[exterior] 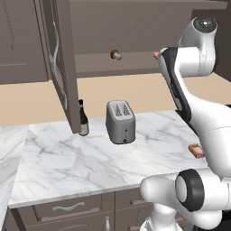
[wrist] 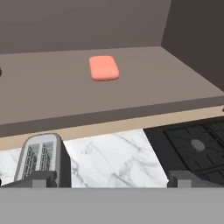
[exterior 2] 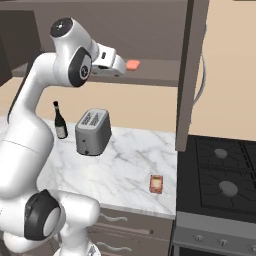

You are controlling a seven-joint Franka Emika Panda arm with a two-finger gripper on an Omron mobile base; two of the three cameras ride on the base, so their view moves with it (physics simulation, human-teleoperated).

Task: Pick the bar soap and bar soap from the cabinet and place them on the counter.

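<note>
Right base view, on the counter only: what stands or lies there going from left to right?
Wine bottle → toaster → bar soap, lying flat near the counter's front edge, close to the stove.

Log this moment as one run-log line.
gripper: open, empty, facing cabinet shelf | bar soap: flat on shelf | second bar soap: on counter | toaster: upright
</note>
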